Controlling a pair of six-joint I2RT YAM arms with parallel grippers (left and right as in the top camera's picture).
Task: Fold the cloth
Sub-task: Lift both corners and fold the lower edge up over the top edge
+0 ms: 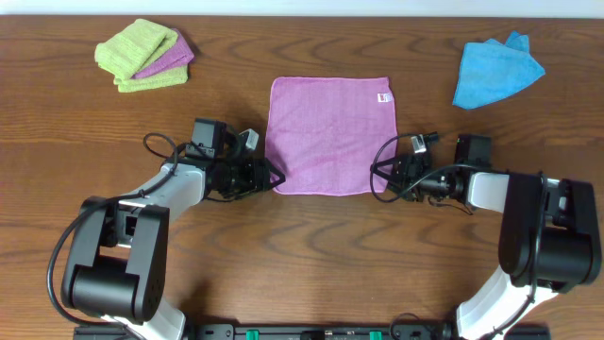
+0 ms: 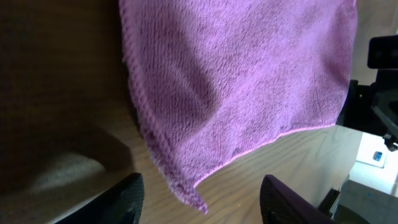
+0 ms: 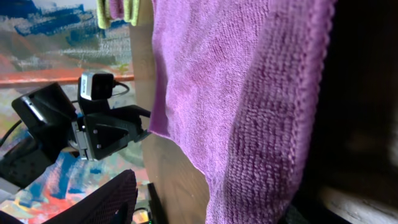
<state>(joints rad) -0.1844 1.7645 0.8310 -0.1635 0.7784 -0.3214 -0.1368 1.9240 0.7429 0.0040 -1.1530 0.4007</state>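
Cloth (image 1: 328,134) on table (image 1: 311,255) — between left pincer (image 1: 276,177) and right pincer (image 1: 375,173) (near corners).

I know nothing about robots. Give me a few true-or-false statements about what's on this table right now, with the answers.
1. The purple cloth lies spread flat, not yet folded. True.
2. Its white tag is at the corner nearest the left arm. False: it is at the far corner on the right arm's side.
3. The left end effector is at a near corner of the purple cloth. True.
4. The blue cloth lies on top of the purple cloth. False: it lies apart, far off to the right.
5. The right end effector hovers over the green cloths. False: it is at the purple cloth's near right corner.
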